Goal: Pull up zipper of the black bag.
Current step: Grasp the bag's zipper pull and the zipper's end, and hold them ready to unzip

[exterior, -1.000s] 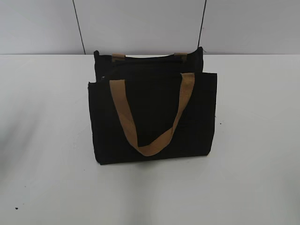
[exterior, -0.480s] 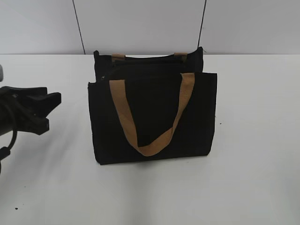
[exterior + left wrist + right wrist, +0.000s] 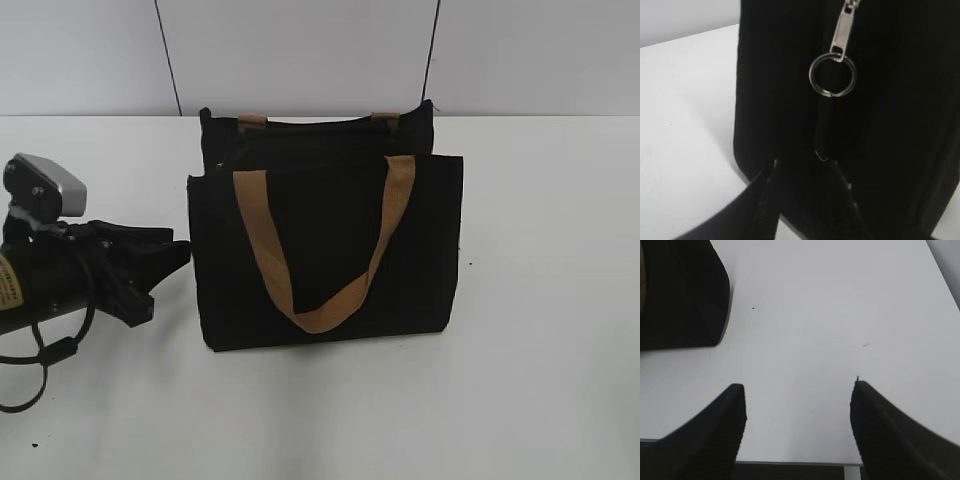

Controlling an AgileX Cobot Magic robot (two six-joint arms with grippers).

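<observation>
The black bag (image 3: 330, 250) stands upright mid-table, with a tan strap (image 3: 262, 240) hanging down its front. In the left wrist view its narrow end (image 3: 890, 100) fills the frame. The zipper's silvery tab and ring pull (image 3: 833, 76) hang down that end. My left gripper (image 3: 165, 268) is open at the bag's left end, low down. Its fingertips (image 3: 802, 164) are spread just below the ring and not on it. My right gripper (image 3: 797, 387) is open and empty over bare table, to the right of the bag's corner (image 3: 685, 295).
The white table (image 3: 540, 330) carries only the bag. A grey wall (image 3: 300, 50) stands behind it. The table's near edge (image 3: 790, 462) shows under the right gripper's fingers.
My left arm has come in from the left edge and moved right, up to the bag's left end. The bag has not moved.
</observation>
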